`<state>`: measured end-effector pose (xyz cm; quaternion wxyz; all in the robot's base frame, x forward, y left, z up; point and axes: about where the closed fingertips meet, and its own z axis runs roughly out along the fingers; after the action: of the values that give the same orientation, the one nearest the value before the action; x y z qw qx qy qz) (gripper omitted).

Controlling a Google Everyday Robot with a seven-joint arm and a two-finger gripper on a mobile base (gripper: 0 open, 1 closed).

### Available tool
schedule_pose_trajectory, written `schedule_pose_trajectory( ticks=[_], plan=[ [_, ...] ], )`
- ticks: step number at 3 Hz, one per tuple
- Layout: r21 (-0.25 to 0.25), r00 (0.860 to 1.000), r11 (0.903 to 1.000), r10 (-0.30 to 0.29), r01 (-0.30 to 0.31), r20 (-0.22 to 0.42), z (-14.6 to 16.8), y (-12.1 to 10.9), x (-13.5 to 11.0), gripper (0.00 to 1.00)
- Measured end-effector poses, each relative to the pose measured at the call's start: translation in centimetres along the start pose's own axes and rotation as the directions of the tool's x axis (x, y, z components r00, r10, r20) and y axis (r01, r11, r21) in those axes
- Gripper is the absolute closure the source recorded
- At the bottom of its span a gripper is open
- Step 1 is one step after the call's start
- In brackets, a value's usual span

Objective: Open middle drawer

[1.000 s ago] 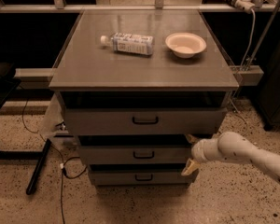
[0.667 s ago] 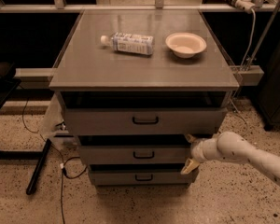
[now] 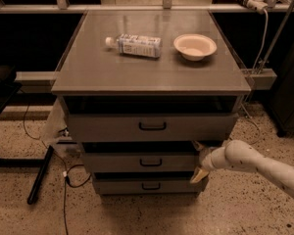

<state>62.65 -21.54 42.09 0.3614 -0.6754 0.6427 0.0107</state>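
Middle drawer (image 3: pixel 137 163) met at its right end by the pincer (image 3: pixel 200 160).
On the surface (image 3: pixel 88 72) a bottle (image 3: pixel 133 45) is seen lying left of a bowl (image 3: pixel 195 46); below, the pincer's fingers (image 3: pixel 199 175) are spread apart, above and below the drawer front's right edge.

Arm (image 3: pixel 264 164) cut off at lower-right frame edge. Gripper (image 3: pixel 197 160) at right end of middle drawer (image 3: pixel 117 162), contact unclear. Bottle (image 3: pixel 135 45) label unreadable.
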Motion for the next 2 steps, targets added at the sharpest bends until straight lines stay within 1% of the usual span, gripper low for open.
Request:
schedule_pose_trajectory(
  ticks=[1, 2],
  plan=[
    [-0.014, 1.0, 0.9999, 0.006, -0.006, -0.005, 1.1, 0.2, 0.8, 0.0],
    [-0.049, 1.0, 0.9984, 0.03, -0.03, 0.007, 2.1, 0.0, 1.4, 0.0]
  ],
)
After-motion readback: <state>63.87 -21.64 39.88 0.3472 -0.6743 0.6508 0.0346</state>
